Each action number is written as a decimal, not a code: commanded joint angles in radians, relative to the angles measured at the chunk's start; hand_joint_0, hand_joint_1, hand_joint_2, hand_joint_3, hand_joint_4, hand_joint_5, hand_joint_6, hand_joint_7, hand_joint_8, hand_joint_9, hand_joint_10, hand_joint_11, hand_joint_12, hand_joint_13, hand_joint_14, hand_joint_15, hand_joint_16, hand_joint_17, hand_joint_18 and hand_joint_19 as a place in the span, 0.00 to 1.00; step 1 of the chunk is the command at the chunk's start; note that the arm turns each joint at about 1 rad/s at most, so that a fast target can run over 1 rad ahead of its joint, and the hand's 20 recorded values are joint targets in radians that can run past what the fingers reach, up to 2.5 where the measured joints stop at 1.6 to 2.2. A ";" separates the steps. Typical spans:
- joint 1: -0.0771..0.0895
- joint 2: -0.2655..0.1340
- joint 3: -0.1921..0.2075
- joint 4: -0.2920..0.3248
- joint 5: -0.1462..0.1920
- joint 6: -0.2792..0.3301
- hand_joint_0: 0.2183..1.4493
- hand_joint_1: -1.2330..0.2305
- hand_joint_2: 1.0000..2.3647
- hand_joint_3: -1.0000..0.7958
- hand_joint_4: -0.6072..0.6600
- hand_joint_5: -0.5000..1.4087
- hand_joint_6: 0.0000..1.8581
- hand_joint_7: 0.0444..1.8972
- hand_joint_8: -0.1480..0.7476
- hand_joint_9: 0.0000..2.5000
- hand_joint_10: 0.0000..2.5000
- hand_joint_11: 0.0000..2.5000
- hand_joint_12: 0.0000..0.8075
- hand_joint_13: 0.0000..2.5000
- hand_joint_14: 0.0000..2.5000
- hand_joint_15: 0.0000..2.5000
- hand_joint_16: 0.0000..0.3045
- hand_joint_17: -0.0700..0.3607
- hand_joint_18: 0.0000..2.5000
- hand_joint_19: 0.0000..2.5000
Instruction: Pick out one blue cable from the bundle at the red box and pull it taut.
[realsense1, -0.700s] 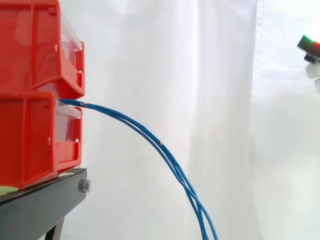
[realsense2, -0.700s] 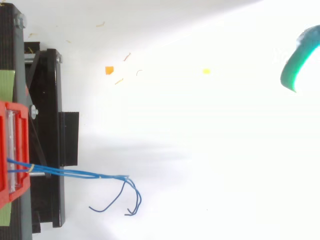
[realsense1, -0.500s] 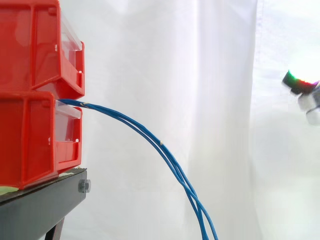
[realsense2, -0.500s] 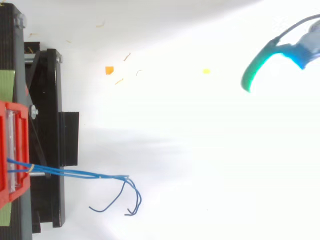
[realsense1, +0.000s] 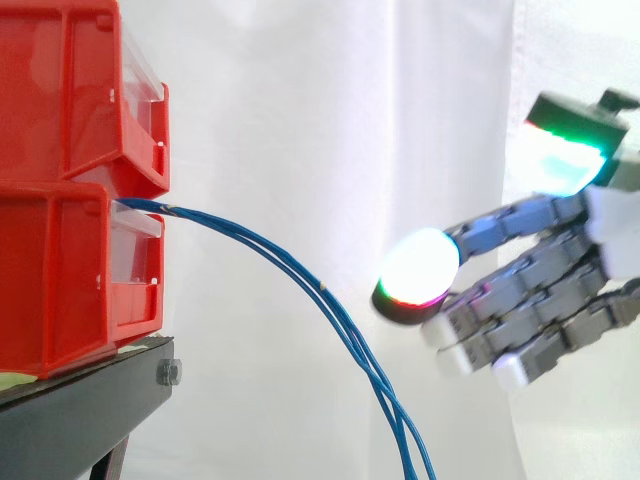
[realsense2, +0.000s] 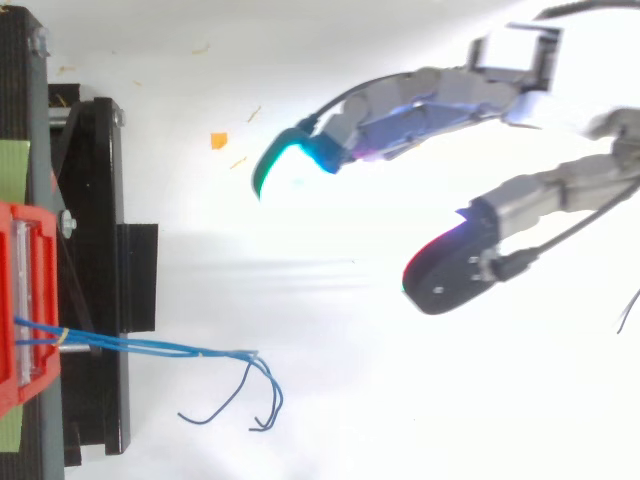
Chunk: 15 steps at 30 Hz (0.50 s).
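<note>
My hand (realsense1: 530, 290) reached in from the right with its fingers spread apart and nearly straight, holding nothing. In the side view one glowing fingertip pad (realsense1: 418, 272), white with a green and red rim, led the way towards the thin blue cables (realsense1: 322, 290) without touching them. Another pad (realsense1: 562, 160) glowed green higher up, near the white curtain (realsense1: 330, 110).

The blue cables came out of the front of the lower red plastic bin (realsense1: 60, 280). It sat under a second red plastic bin (realsense1: 60, 90), and both rested on the black metal stand (realsense1: 80, 415). From the bin's lip the cables ran close together, arching outward and then drooping steeply down.

From above, my hand (realsense2: 440, 100) hung over the white floor (realsense2: 330, 420), well to one side of the cables (realsense2: 160, 347). Its green-tipped finger (realsense2: 285, 165) and a dark pad (realsense2: 445, 270) stood wide of each other. The cables left the bin, crossed the stand, and their loose ends curled slack on the floor. A small orange scrap (realsense2: 218, 140) lay near the stand.
</note>
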<state>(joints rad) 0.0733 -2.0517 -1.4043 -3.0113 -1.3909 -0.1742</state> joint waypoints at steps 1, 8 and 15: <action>0.003 -0.050 0.028 0.055 0.003 -0.002 0.21 0.40 0.00 0.28 0.60 0.14 0.27 0.30 0.41 0.19 0.00 0.00 0.40 0.17 0.00 0.00 0.14 0.39 0.15 0.13; 0.022 -0.064 0.027 0.120 0.050 -0.034 0.21 0.41 0.00 0.28 0.60 0.14 0.27 0.30 0.41 0.20 0.00 0.00 0.40 0.17 0.00 0.00 0.14 0.39 0.15 0.13; 0.042 -0.140 0.048 0.167 0.052 -0.034 0.21 0.41 0.00 0.28 0.61 0.14 0.27 0.30 0.41 0.20 0.00 0.00 0.40 0.17 0.00 0.00 0.14 0.39 0.15 0.13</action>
<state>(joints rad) 0.1061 -2.1567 -1.3694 -2.8714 -1.3417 -0.2083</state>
